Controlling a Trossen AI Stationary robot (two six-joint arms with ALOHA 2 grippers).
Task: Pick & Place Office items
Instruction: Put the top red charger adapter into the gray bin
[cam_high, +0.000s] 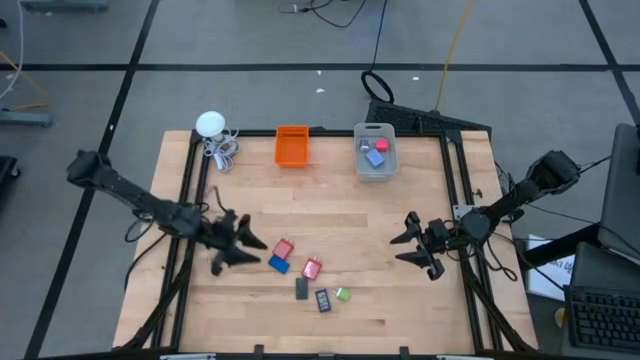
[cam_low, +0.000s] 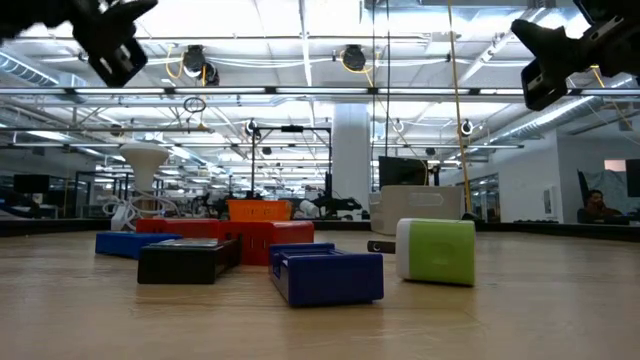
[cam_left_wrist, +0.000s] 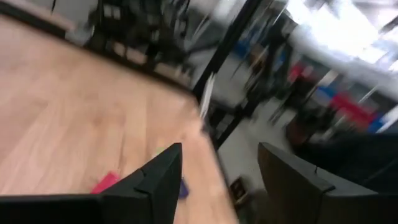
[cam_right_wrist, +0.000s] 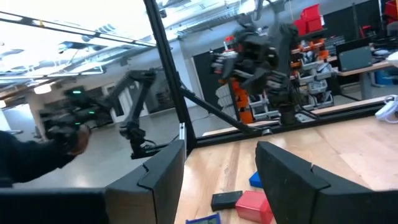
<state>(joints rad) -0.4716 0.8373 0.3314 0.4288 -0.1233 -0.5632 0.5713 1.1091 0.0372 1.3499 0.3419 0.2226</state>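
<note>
Office items (cam_high: 303, 278) sit bunched at the table's (cam_high: 330, 215) front-centre: red, pink and blue blocks, dark flat rectangles, one green bit, some touching. Three more are already in the clear bin (cam_high: 375, 152). Your left gripper (cam_high: 243, 248) is just beside the cluster, fingers spread, holding nothing; right gripper (cam_high: 412, 243) waits well apart, also spread. Risk: packed pieces mean you'd likely nudge a neighbour or pinch two.

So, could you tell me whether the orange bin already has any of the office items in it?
No, in the high view the orange bin looks empty, while the clear bin beside it holds a red and two bluish pieces.
</note>
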